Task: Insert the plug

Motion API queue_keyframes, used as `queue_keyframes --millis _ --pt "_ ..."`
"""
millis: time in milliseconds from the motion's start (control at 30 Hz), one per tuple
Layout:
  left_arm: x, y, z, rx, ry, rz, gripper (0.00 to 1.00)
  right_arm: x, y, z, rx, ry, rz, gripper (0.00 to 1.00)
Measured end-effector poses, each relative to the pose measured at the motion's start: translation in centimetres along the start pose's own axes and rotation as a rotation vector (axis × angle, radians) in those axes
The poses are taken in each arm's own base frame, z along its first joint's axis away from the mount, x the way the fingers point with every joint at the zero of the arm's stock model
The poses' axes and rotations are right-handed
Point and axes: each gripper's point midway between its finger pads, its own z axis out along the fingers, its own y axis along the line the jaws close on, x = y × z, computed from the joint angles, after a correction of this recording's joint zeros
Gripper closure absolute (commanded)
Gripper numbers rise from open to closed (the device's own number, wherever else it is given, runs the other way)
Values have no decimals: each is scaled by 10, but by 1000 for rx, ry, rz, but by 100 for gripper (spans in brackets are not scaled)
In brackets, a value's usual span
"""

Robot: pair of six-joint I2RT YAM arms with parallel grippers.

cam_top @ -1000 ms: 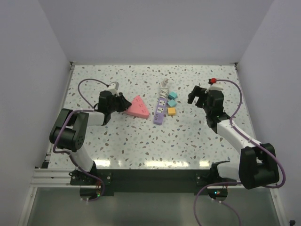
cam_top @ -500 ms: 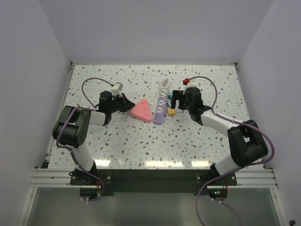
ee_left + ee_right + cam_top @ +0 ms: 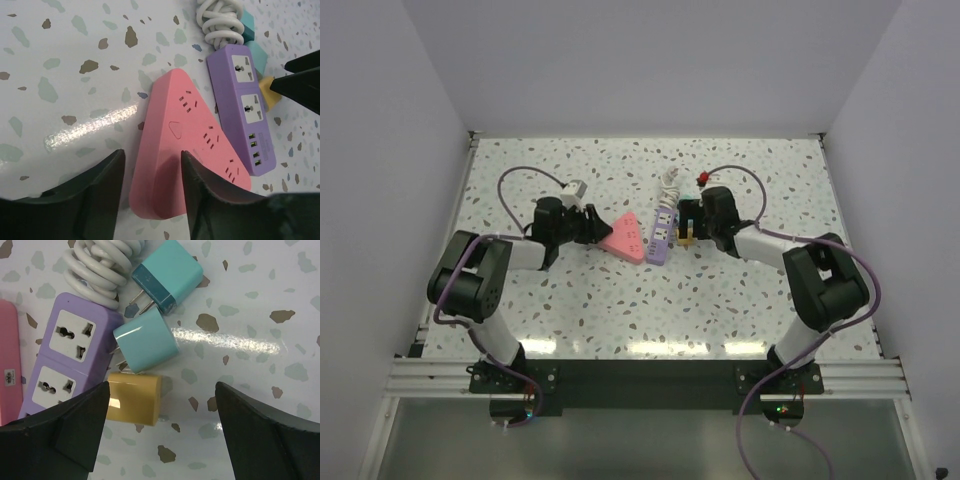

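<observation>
Right wrist: tool (image 3: 161, 388) wide around yellow plug (image 3: 134, 399)

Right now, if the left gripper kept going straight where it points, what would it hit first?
Probably the pink power strip: its near corner lies between the open fingers of the left gripper, though its height above the strip is unclear.
</observation>
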Motion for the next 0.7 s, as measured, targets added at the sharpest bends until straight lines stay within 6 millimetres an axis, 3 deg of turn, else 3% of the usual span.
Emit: queue_keyframes --millis 133,433,700 --pt "4 4 -6 -36 10 -10 28 5 5 3 -21 23 -5 12" --pt "-15 -9 -13 -72 -59 57 24 17 12 0 -54 75 -12 15" --pt "-19 -24 -15 -75 -85 142 22 15 20 7 -82 92 -19 49"
